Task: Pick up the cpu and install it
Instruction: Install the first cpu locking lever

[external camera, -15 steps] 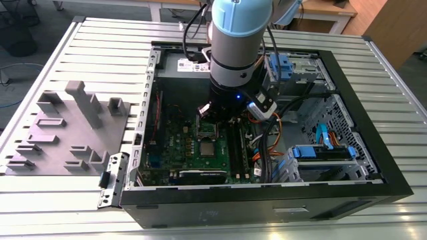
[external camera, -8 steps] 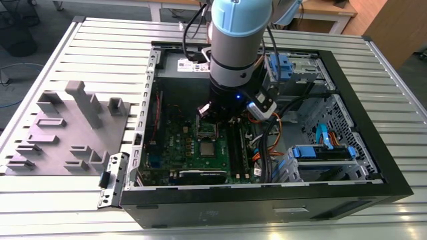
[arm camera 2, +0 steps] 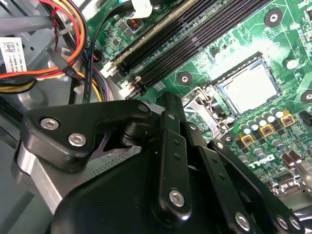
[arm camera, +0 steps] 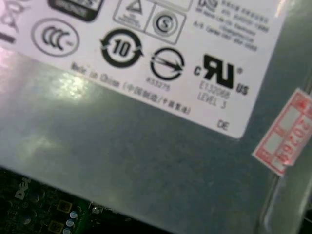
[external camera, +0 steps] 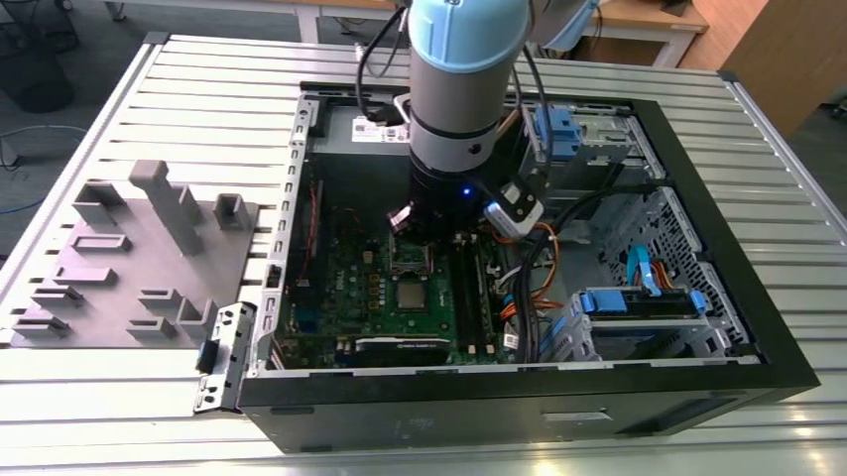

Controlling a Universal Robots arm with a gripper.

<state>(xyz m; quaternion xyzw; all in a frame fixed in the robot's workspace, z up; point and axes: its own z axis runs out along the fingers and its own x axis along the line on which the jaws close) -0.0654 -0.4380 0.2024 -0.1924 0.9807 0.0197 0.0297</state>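
Observation:
The cpu (external camera: 415,296) (arm camera 2: 248,88) is a small silvery square lying flat in the black socket on the green motherboard (external camera: 344,297), inside the open computer case (external camera: 530,412). Beside it stands the silver socket frame (external camera: 411,260) (arm camera 2: 200,105), flipped open. My gripper (external camera: 426,238) hangs low over the board just behind that frame, a short way from the cpu and not touching it. Its black linkages (arm camera 2: 170,146) fill the near part of the second wrist view.
A grey moulded tray (external camera: 133,258) lies on the slatted table at the exterior view's left. Black memory slots (arm camera 2: 195,39) and coloured cables (arm camera 2: 63,44) run near the socket. Drive bays with blue clips (external camera: 636,297) stand at the exterior view's right. A labelled grey metal box (arm camera: 146,146) is close.

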